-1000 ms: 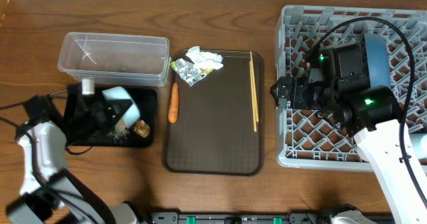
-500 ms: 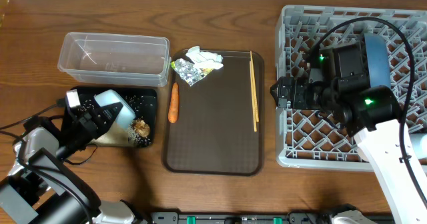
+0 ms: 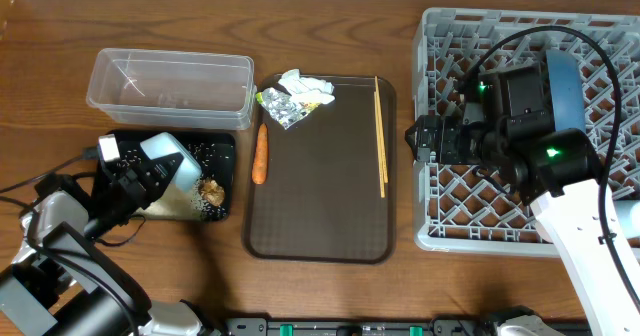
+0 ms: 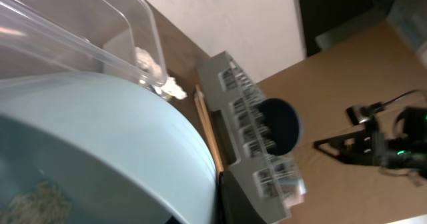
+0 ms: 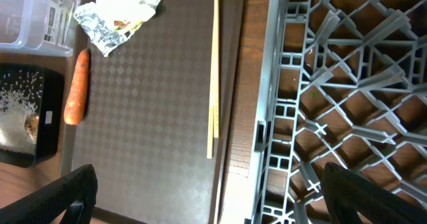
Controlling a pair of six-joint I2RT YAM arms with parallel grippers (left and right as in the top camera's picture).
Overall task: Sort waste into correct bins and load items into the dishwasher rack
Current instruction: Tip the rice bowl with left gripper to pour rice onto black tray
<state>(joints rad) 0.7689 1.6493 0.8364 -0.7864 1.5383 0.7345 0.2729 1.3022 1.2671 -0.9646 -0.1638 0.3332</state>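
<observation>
My left gripper (image 3: 143, 173) is shut on the rim of the pale blue bowl (image 3: 172, 164), which is tipped over the black tray (image 3: 222, 153). In the left wrist view the bowl (image 4: 100, 144) fills the lower left of the frame, with rice grains inside. Loose rice (image 3: 175, 204) and a brown food lump (image 3: 210, 189) lie in the black tray. An orange carrot (image 3: 260, 154), silvery foil (image 3: 279, 106), white paper (image 3: 305, 84) and chopsticks (image 3: 380, 136) lie on the brown serving tray (image 3: 320, 206). My right gripper (image 3: 415, 141) hangs open over the dishwasher rack's (image 3: 450, 221) left edge, holding nothing.
The clear tub (image 3: 170, 88) stands behind the black tray. A blue plate (image 3: 568, 86) stands upright in the rack behind my right arm. Right wrist view: the chopsticks (image 5: 215, 64), the carrot (image 5: 77, 87) and the rack (image 5: 333, 84) lie below the open fingers.
A second ago my left wrist turned and tipped the bowl further over the black tray, and more rice now lies there. Over the last half second nothing moved. The right arm stayed still.
</observation>
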